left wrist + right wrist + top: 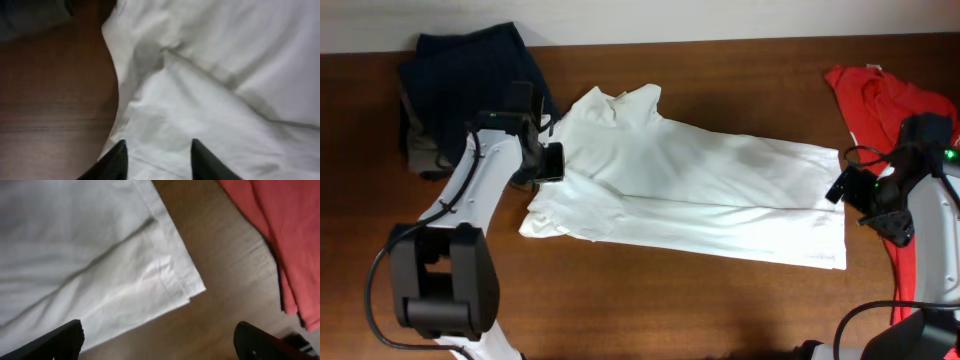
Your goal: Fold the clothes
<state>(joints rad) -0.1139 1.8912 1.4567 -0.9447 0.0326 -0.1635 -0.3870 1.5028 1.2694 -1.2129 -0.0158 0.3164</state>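
The white T-shirt (690, 190) lies across the middle of the wooden table, partly folded, its neck toward the back left and its hem at the right. My left gripper (552, 160) is open and empty, just over the shirt's left edge; the left wrist view shows both fingertips (157, 155) above white cloth (210, 90). My right gripper (842, 188) is open wide and empty beside the hem's right edge; the right wrist view shows its fingers (160, 337) apart over bare wood next to the hem corner (192, 287).
Navy and grey folded garments (460, 85) lie at the back left, behind my left arm. A red-orange shirt (880, 95) lies at the right edge, under my right arm, and shows in the right wrist view (280, 235). Bare wood runs along the front.
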